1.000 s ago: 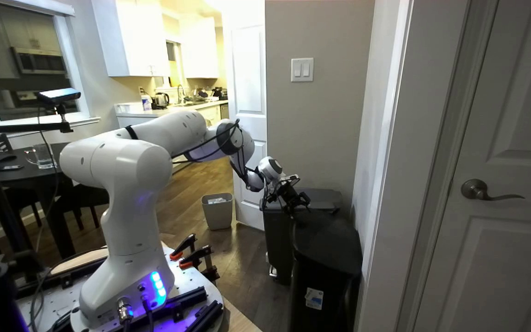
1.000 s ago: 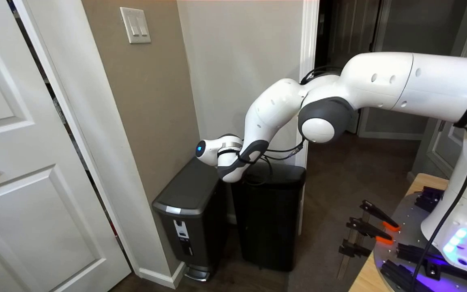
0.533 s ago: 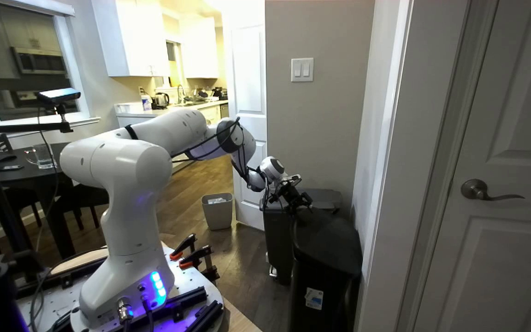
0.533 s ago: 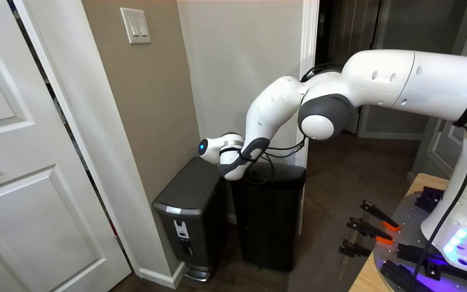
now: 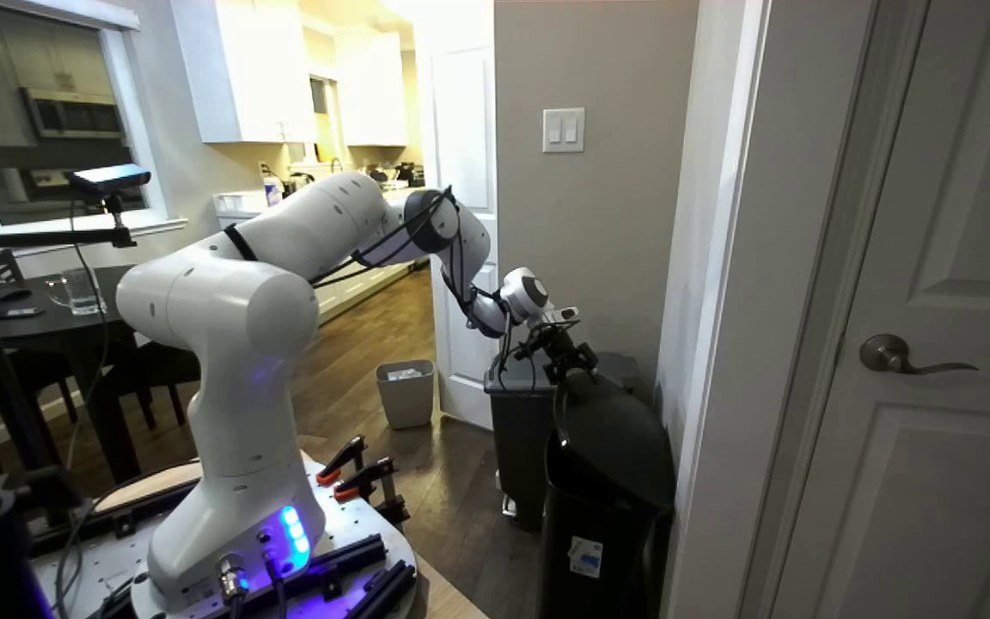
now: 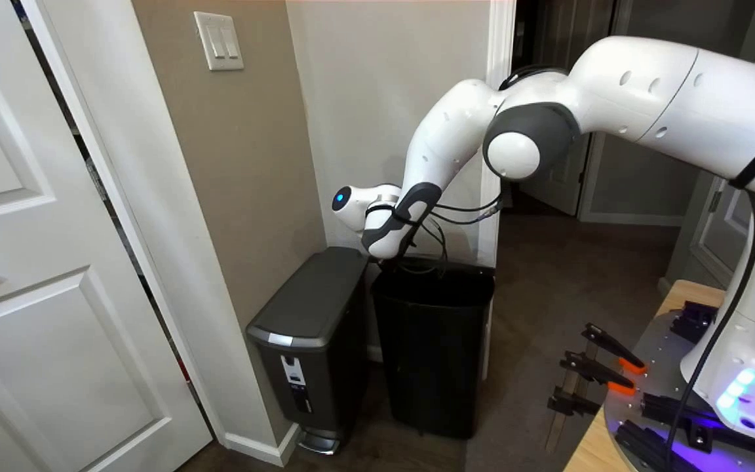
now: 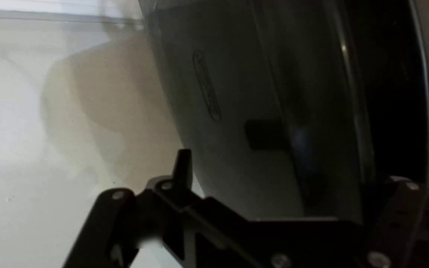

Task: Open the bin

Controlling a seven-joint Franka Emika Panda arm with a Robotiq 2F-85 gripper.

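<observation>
The claw point(image 7: 294, 165) has its fingers point(image 7: 183, 167) spread wide at the raised edge of the lid point(image 5: 620, 434); it seems to prop the lid up rather than grip it. The lid slants upward, leaving a dark gap above the tall black bin point(image 6: 430, 373), which stands upright near the pale wall point(image 6: 377, 98). I would call the job more than half done: the mouth point(image 6: 443, 288) is uncovered in an exterior view, but the lid is not yet all the way back. What is left is probably to swing it farther until it stays up, then draw the claw away. Just beside stands a dark grey bin point(image 6: 312, 301), its own top down, with a foot pedal point(image 6: 318, 443). Beneath is a dark floor point(image 5: 452, 507). Farther off are a small light grey pail point(image 5: 406, 400), a white door point(image 5: 461, 129) and brightly lit kitchen cupboards point(image 5: 254, 69).
</observation>
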